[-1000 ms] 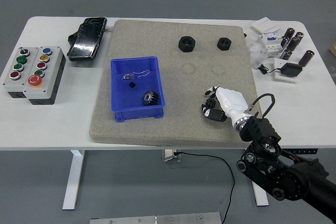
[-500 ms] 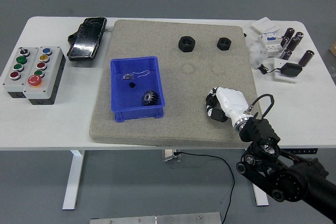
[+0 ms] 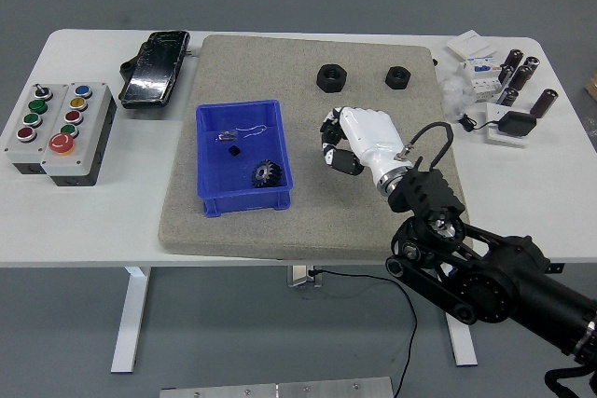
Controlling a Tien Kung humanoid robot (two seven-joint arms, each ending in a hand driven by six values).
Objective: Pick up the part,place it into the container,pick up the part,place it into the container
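A black toothed gear lies in the blue plastic bin. At its two o'clock, two black hexagonal nuts wait: likely rigid, heavy; pinch across flats. The white right hand, fingers curled, holds a black part.

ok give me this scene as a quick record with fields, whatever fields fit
surface: grey felt mat on white table
container: blue plastic bin, left part of mat
in container: black toothed gear, near right corner
parts outside: larger black hex nut and smaller black hex nut, far edge of mat
right hand: white, fingers curled, over mat between bin and nuts, holding a black part
left hand: not in view
left of mat: grey button box
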